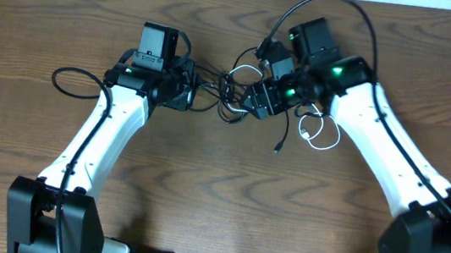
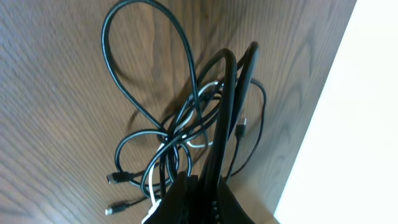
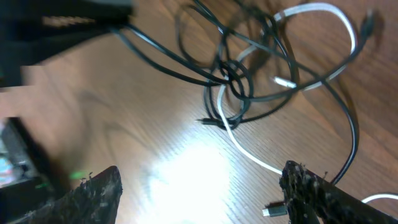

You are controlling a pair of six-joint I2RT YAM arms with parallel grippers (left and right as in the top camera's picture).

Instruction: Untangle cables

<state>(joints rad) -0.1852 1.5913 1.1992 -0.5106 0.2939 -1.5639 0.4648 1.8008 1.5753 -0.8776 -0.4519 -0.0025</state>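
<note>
Several cables [image 1: 231,93], black and white, lie knotted on the table [image 1: 202,183] between both grippers. Left gripper [image 2: 198,183] is clamped on black strands. Right gripper [image 3: 202,186] hangs above the knot, jaws wide apart.

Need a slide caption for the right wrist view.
Right gripper open over the wooden table, tangled black and white cables lying just ahead of its fingers.

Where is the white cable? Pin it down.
In the overhead view the white cable lies looped on the table right of centre, close by the right end effector, at the edge of the tangled black cables.
</note>
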